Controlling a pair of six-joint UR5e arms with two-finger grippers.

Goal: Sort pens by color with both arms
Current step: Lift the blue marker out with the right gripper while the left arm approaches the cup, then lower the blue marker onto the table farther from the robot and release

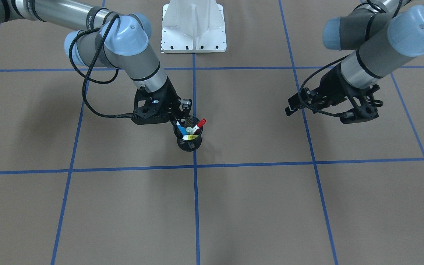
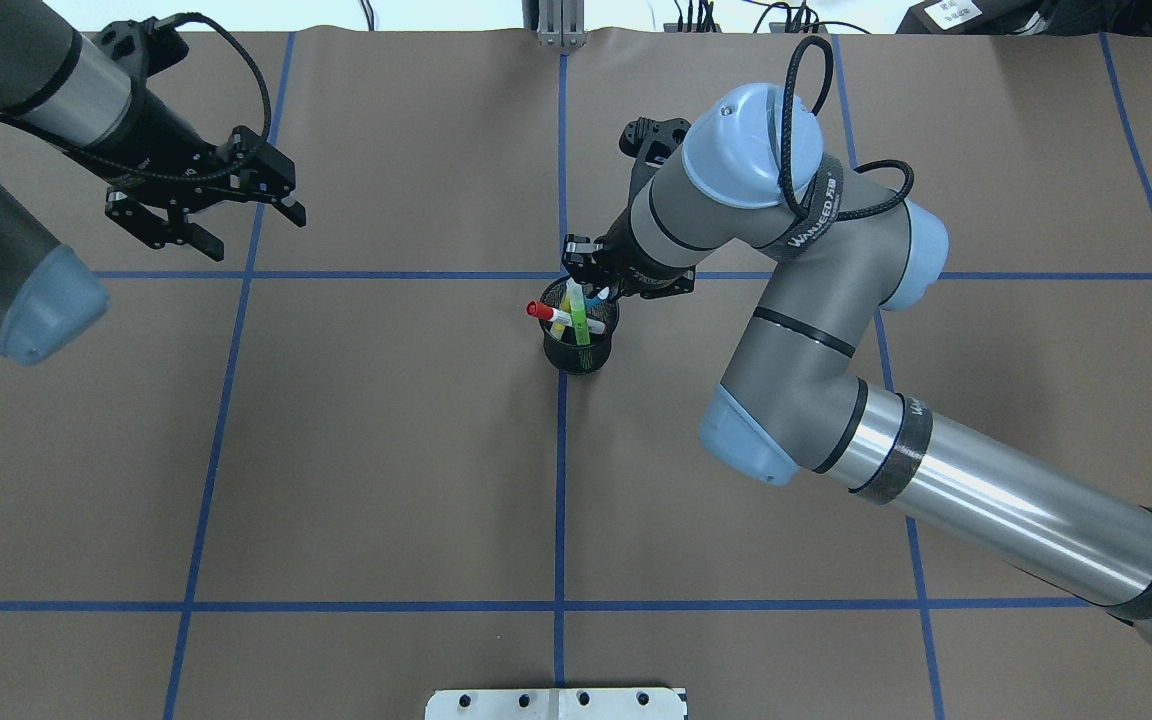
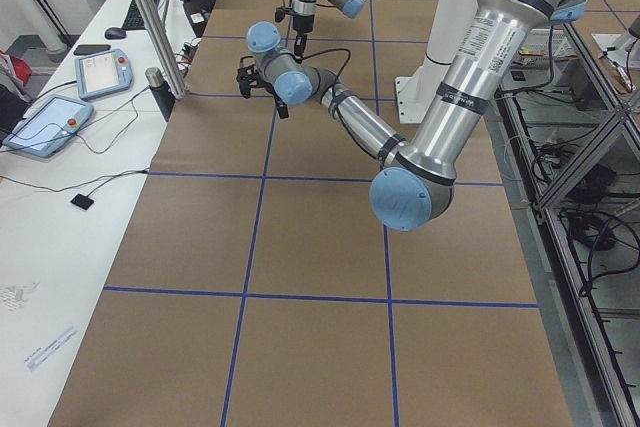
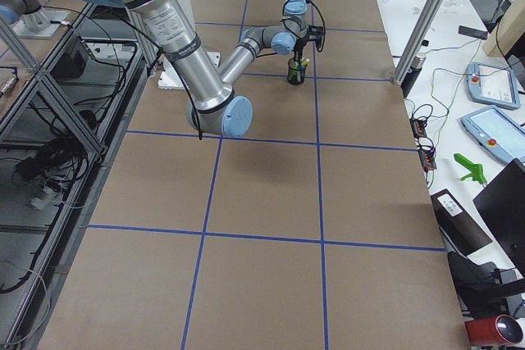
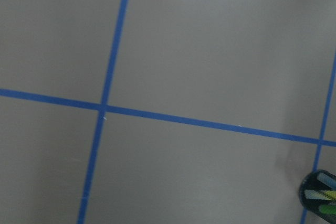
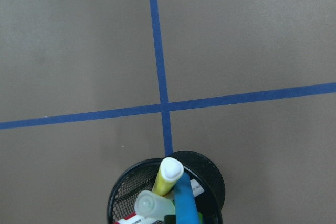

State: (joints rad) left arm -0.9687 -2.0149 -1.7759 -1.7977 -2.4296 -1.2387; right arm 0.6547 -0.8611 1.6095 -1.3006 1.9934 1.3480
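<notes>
Blue pen (image 1: 181,130): tilted in the black mesh cup (image 1: 189,145), near the middle of the table (image 1: 256,206).
Red-capped pen (image 1: 199,124), yellow pen (image 6: 167,179), green pen (image 2: 579,318): in the same cup, leaning across one another.
Right gripper (image 2: 591,282): right at the cup's rim, over the pens; it's nearly closed.
Left gripper (image 2: 254,230): spread wide, holding nothing, well apart from the cup.
Progress: nothing sorted yet, I'd say; all four pens are left to pull out and group.

Pens (image 2: 574,318) in cup (image 2: 576,358); right hand (image 2: 593,288) beside it; left hand (image 2: 254,232) well apart.
</notes>
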